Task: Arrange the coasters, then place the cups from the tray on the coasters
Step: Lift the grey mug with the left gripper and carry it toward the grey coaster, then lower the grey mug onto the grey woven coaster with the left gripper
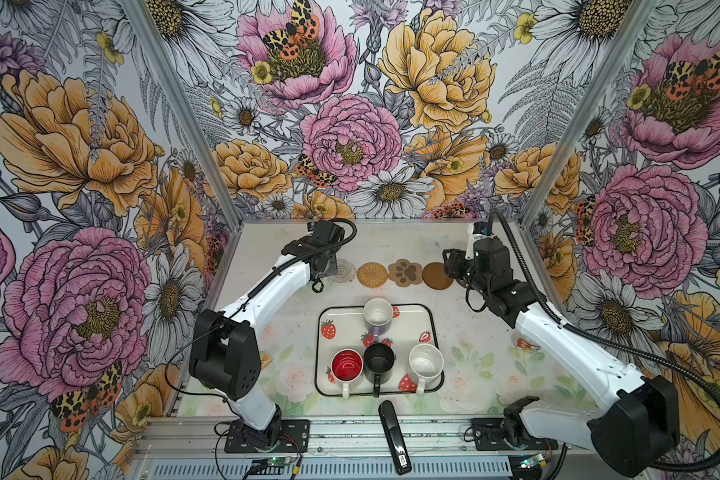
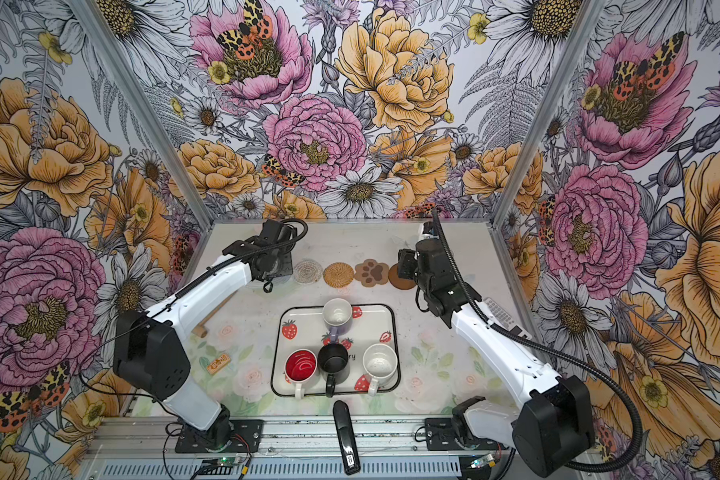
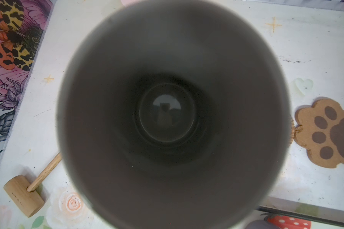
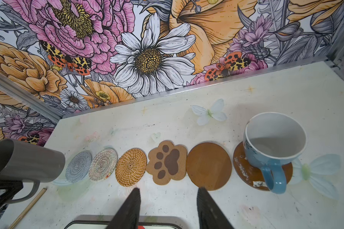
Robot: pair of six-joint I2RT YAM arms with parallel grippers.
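We see a tan coaster of woven rattan (image 4: 131, 167), a paw-shaped coaster (image 4: 167, 161) of grainy, matt cork, and a smooth brown disc (image 4: 209, 166). The grey-blue coaster (image 4: 78, 166) is soft crocheted yarn. The light blue mug (image 4: 274, 144) is glossy glazed ceramic. The grey mug (image 3: 171, 119), blurred this close, seems glossy inside. The mallet (image 3: 24, 195) is bare, matt wood.

Bright, even, diffuse light left only faint shadows. The grey mug (image 3: 167, 119) filled the left wrist view, rim blurred, a pale reflection at centre. In both top views the floral walls (image 1: 59, 145) stretched toward 9 and 3 o'clock.
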